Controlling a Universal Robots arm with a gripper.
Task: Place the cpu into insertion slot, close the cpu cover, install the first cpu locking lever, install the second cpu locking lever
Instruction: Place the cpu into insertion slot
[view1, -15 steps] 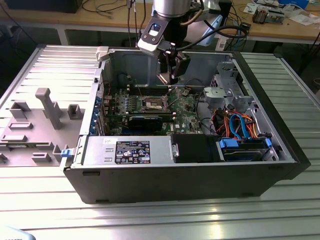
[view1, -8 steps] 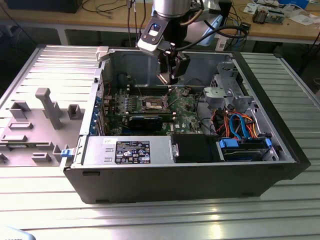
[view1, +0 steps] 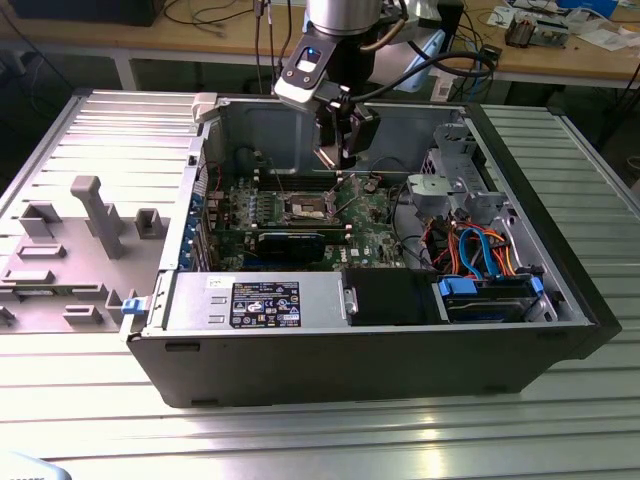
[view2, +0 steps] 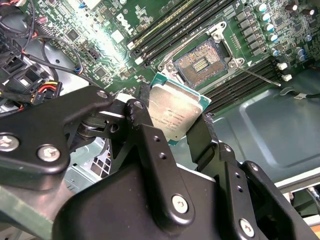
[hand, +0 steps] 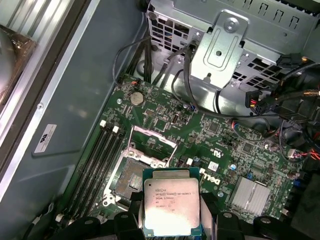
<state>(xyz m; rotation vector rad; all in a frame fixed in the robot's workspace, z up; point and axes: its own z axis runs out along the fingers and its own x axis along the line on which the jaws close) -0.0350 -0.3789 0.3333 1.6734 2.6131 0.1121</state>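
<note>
My gripper (view1: 336, 156) hangs inside the open computer case, just above the motherboard. It is shut on the cpu (view2: 175, 112), a flat square chip with a dull silver top, gripped at two opposite edges by the black fingers (view2: 142, 125). In the first wrist view the cpu (hand: 172, 207) sits between the fingers (hand: 216, 222), near the insertion slot (hand: 134, 175) and above it. The insertion slot (view2: 200, 62) lies bare with its dark contact field showing. The cpu cover (hand: 152, 139) is swung up and open at the socket's right side in the exterior view. A thin locking lever (view2: 262, 76) stands free beside the socket.
Long black memory slots (hand: 97, 165) flank the socket. A black graphics card (view1: 290, 243) lies in front of it. A silver drive cage (view1: 450, 170) and orange and blue cables (view1: 480, 250) fill the exterior view's right. A grey fixture tray (view1: 70, 250) sits outside the case.
</note>
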